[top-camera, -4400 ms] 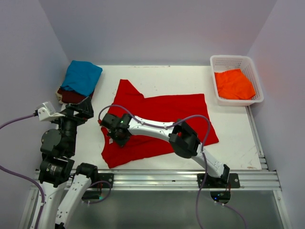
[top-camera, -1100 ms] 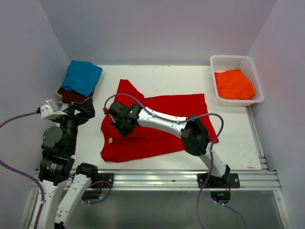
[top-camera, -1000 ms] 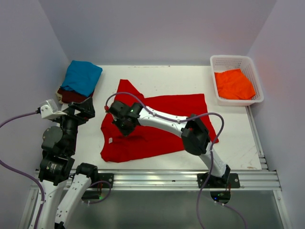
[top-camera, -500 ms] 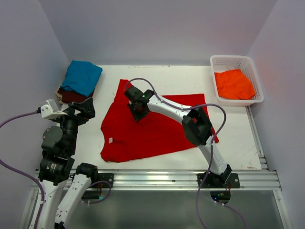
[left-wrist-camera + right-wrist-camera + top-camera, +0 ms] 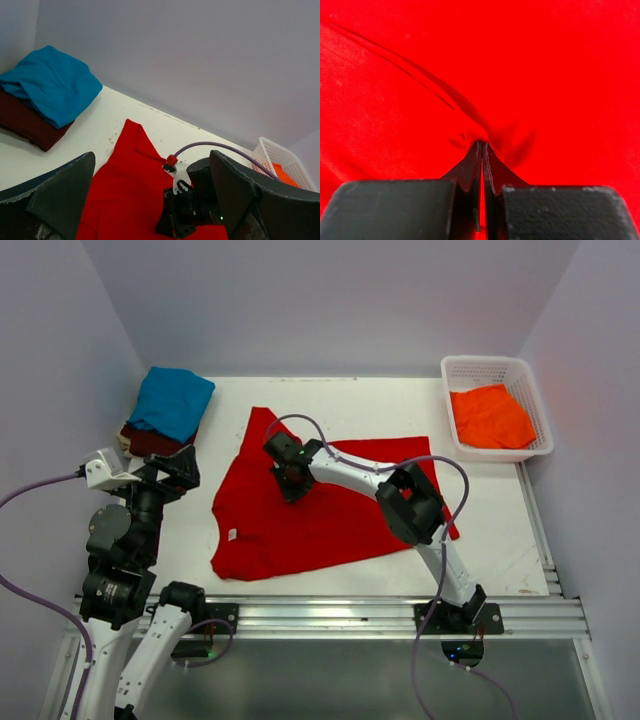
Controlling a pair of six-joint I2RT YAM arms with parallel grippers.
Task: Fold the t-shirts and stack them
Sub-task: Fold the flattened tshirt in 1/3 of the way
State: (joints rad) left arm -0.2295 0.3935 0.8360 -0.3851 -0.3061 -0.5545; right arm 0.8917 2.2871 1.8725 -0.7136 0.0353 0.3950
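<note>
The bright red t-shirt [image 5: 320, 515] lies spread on the white table, one sleeve pointing to the back left. My right gripper [image 5: 291, 480] is down on its upper middle, shut on a pinch of the red cloth [image 5: 482, 145], which puckers at the fingertips. The teal blue t-shirt [image 5: 172, 400] lies folded on the dark maroon t-shirt [image 5: 150, 443] at the back left. The orange t-shirt [image 5: 490, 416] lies in the white basket [image 5: 497, 368]. My left gripper [image 5: 165, 475] is open and empty, held above the table's left edge; its fingers [image 5: 65, 197] frame the left wrist view.
The white lattice basket stands at the back right corner. Purple-grey walls close the table on three sides. A metal rail [image 5: 330, 610] runs along the near edge. The right arm [image 5: 410, 505] stretches across the red shirt.
My right gripper has dragged the shirt's left part from the near left up toward the back middle, smoothing the cloth; it is still moving. The left arm has stayed still.
</note>
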